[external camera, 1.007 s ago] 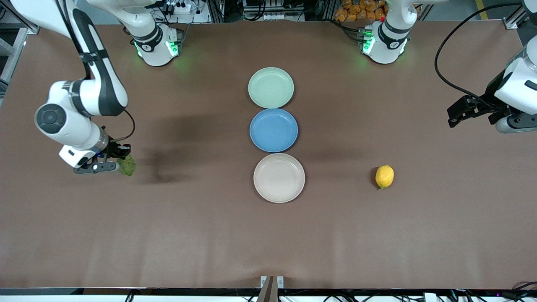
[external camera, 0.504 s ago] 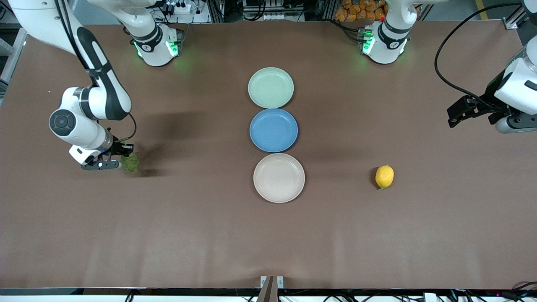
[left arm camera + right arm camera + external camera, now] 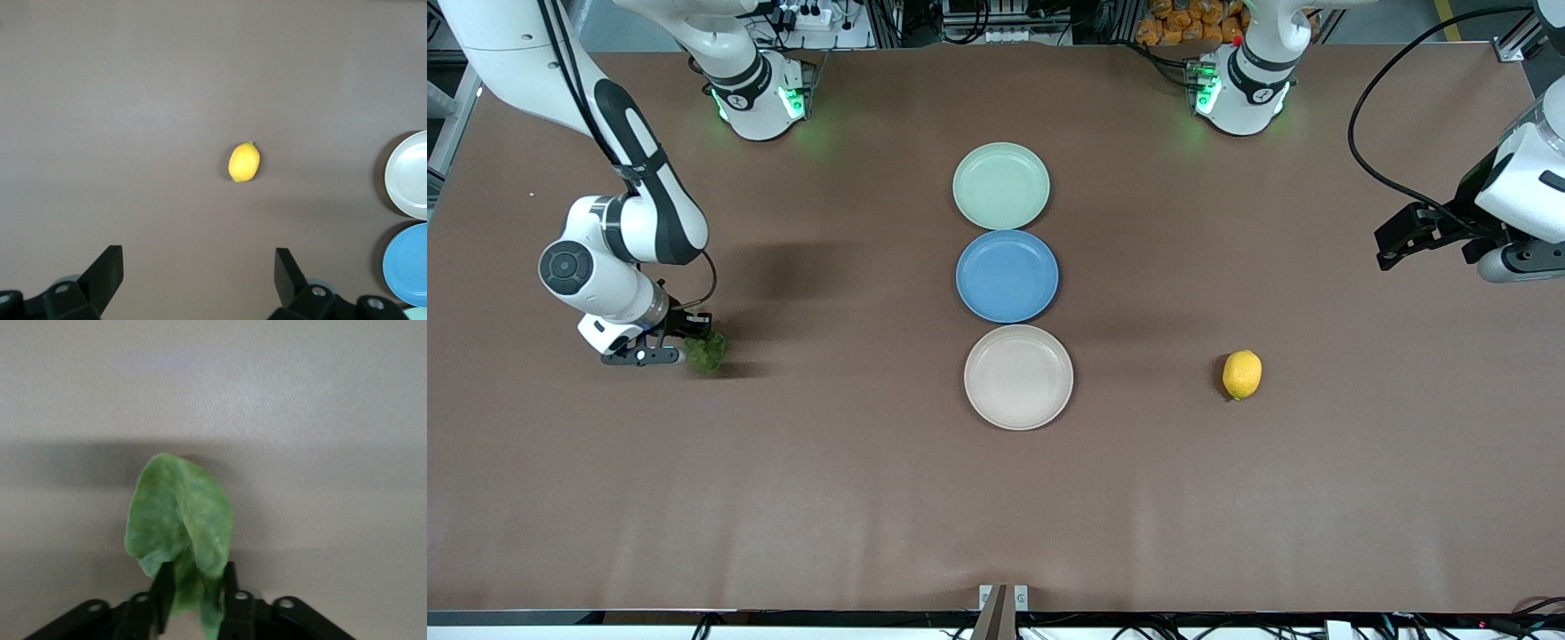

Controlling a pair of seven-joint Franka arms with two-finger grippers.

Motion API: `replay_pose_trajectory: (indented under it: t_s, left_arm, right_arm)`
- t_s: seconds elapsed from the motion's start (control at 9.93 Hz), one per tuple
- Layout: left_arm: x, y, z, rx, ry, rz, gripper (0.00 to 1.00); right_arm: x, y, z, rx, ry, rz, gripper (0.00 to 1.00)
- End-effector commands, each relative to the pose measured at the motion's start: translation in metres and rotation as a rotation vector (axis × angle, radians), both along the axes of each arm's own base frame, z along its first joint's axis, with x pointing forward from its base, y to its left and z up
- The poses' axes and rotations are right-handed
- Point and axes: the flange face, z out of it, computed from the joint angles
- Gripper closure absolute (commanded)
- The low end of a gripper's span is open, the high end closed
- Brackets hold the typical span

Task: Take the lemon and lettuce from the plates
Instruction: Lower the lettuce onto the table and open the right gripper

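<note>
My right gripper [image 3: 685, 342] is opening to release the green lettuce [image 3: 707, 352] low at the brown table, toward the right arm's end. In the right wrist view the leaf [image 3: 180, 520] sits loose between the black fingers [image 3: 162, 593]. The yellow lemon [image 3: 1241, 374] lies on the bare table toward the left arm's end, beside the beige plate [image 3: 1018, 377]. It also shows in the left wrist view [image 3: 244, 162]. My left gripper [image 3: 1392, 244] is open and empty, raised at the left arm's end. The mint plate [image 3: 1000, 186] holds nothing.
A blue plate [image 3: 1007, 276] sits between the mint and beige plates in a row down the table's middle. Both robot bases stand along the edge farthest from the front camera.
My right gripper has come down toward the table with the lettuce, shifting slightly toward the plates. The left arm and the lemon have not moved.
</note>
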Motion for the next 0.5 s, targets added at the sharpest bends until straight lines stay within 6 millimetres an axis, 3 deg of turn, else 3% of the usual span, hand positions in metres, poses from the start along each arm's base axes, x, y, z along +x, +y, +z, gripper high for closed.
replay_pose_trajectory:
  t_s: [0.0, 0.4]
  left_arm:
    - [0.0, 0.005, 0.003, 0.008, -0.001, 0.002, 0.0]
    - [0.0, 0.009, 0.002, 0.014, -0.001, 0.007, 0.0]
  right_arm:
    - [0.015, 0.001, 0.037, 0.01, -0.052, -0.001, 0.0]
    - [0.039, -0.003, 0.109, 0.005, 0.052, -0.028, 0.0]
